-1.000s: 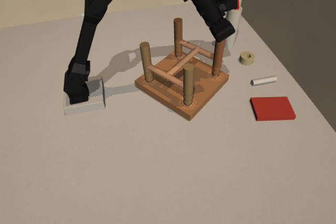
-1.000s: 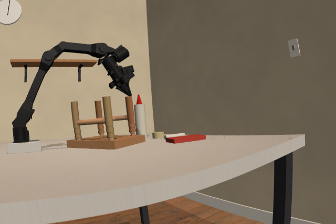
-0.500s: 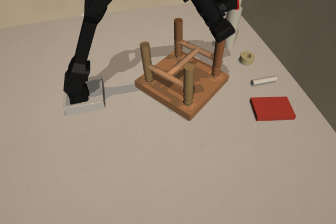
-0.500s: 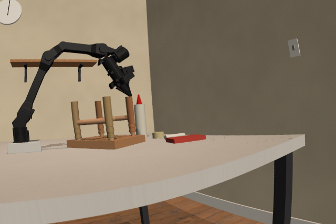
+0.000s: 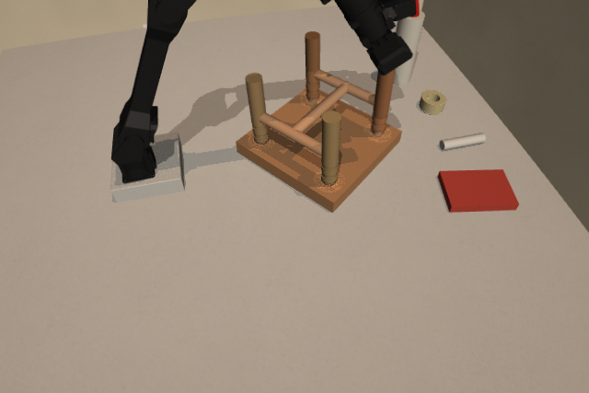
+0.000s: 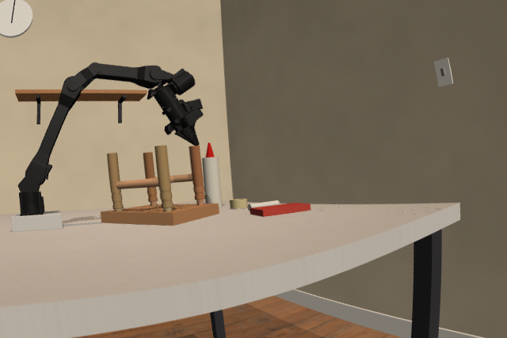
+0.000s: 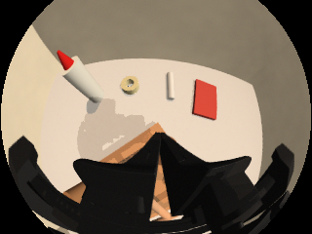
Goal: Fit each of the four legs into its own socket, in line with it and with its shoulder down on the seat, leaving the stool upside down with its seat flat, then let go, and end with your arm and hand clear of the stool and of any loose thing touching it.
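Observation:
The seat (image 5: pixel 366 156) (image 6: pixel 137 218) lies flat on the table. Two olive legs (image 5: pixel 257 103) (image 5: pixel 330 141) and two reddish legs (image 5: pixel 312 53) (image 5: pixel 383 103) stand at its four corners, nearly upright; a slight lean or small gap at the shoulders cannot be told. Stretchers (image 5: pixel 320 107) (image 6: pixel 137 183) join the legs in an H. My gripper (image 6: pixel 197 144) (image 7: pixel 159 136) is shut and empty. Its tips are at or just above the top of the right reddish leg (image 6: pixel 196 170); contact is unclear. In the top view the gripper hides that leg's top.
A white cylinder (image 5: pixel 409 41) (image 6: pixel 211 180) (image 7: pixel 84 80) with a red cone stands close behind the right reddish leg. A yellowish ring (image 5: pixel 432 103) (image 7: pixel 128 83), a white rod (image 5: pixel 462 141) (image 7: pixel 171 86) and a red block (image 5: pixel 478 190) (image 7: pixel 205 99) lie right of the stool.

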